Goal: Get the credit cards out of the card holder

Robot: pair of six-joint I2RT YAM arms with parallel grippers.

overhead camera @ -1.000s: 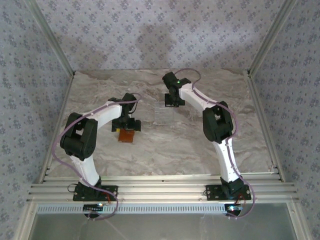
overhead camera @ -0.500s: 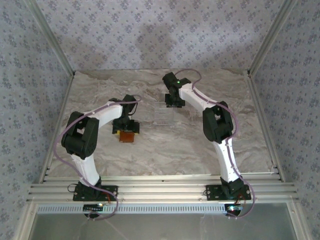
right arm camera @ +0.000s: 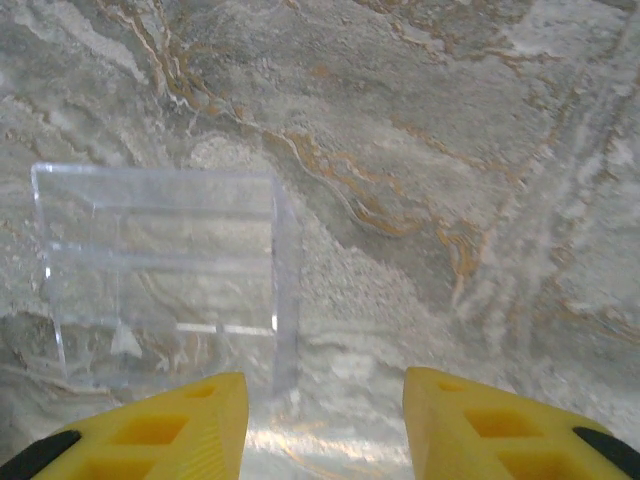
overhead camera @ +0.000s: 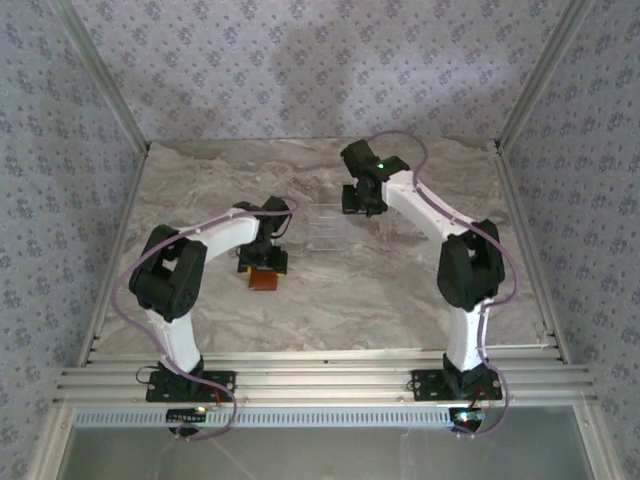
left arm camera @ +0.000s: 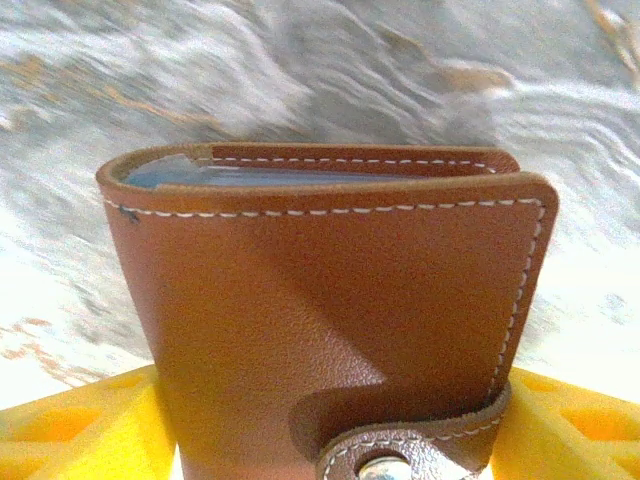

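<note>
Marbled stone desk (overhead camera: 400,290). Clear plastic rack (right arm camera: 160,270) sits mid-desk, probably the drop spot, so my right tool (right arm camera: 325,420) hovers beside it, fingers spread, empty. Orange-brown leather card holder (left arm camera: 330,330) lies folded left of the rack, credit cards hidden inside. My left tool (overhead camera: 262,260) straddles it, I guess to steady it; can't tell if it's pinching.

Orange-brown leather card holder (left arm camera: 330,330) between the yellow left fingers (left arm camera: 70,425), white stitching round its edges, grey-blue sliver on top. Ahead of the yellow right fingers (right arm camera: 160,430), a clear rack (right arm camera: 160,270) on the grey, rust-veined marble table (right arm camera: 450,150).
</note>
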